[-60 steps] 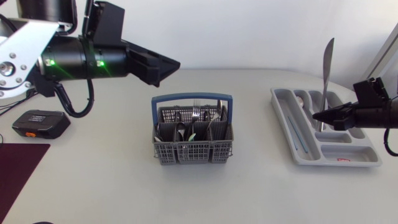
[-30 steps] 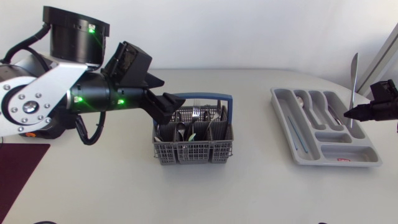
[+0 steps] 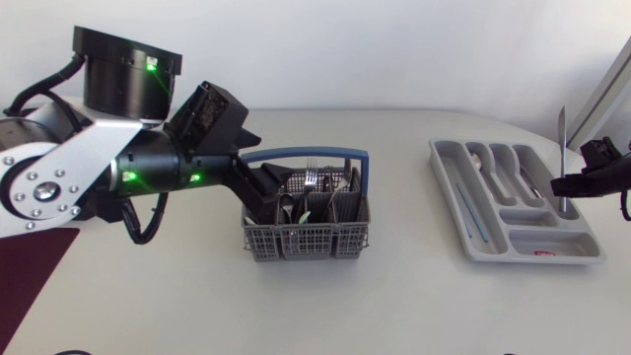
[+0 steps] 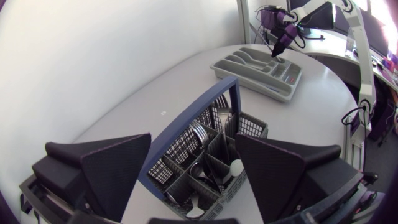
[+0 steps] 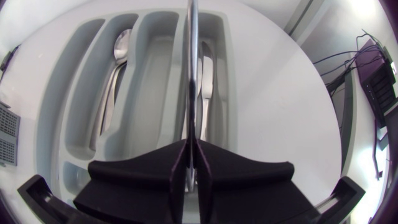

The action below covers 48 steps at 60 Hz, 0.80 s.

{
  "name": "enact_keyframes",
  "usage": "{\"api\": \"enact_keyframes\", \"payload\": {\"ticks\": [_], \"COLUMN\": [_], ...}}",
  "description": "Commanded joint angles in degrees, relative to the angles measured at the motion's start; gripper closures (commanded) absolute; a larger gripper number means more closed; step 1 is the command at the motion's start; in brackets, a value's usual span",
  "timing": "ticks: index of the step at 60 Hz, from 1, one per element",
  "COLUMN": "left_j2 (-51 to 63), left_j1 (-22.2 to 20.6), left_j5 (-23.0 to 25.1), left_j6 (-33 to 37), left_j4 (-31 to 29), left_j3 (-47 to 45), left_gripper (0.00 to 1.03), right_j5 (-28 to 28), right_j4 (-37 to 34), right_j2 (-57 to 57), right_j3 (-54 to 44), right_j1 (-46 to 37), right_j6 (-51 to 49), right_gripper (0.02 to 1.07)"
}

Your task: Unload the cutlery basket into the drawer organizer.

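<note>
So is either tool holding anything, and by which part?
The right tool grips a knife near its lower end, blade upward. The left tool, open over the basket, holds nothing.

Left gripper [image 3: 264, 182] over the 10 o'clock corner of the cutlery basket [image 3: 306, 240]. At 3 o'clock of the drawer organizer [image 3: 473, 222], right gripper [image 3: 564, 183] clamping an upright knife [image 3: 560, 133].

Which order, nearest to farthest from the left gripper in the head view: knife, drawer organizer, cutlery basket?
1. cutlery basket, directly under the left gripper.
2. drawer organizer, on the table's right side.
3. knife, far right, upright in the right gripper.
</note>
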Motion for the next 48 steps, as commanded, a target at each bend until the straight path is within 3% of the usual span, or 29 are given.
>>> {"api": "enact_keyframes", "payload": {"ticks": [1,23,33,48], "left_j2": [-0.9,-2.7,-2.9,-0.7], "left_j1": [-0.9,-3.4,-5.1,-9.6], "left_j5": [-0.8,-3.6,-6.1,-12.5], "left_j6": [1.6,3.2,4.9,5.9], "left_j4": [-0.4,-1.1,-1.1,-1.5], "left_j3": [-2.2,-5.0,-6.8,-6.3], "left_gripper": [0.09,0.09,0.09,0.09], "right_j5": [1.6,6.9,7.1,7.1], "right_j4": [0.8,1.3,1.9,4.0], "right_j2": [2.0,4.9,5.2,0.5], "right_j3": [1.4,2.2,1.7,-2.4], "right_j1": [1.0,3.6,3.6,3.6], "right_j6": [1.6,4.2,4.4,4.7], "right_gripper": [1.01,0.97,0.77,0.34]}}
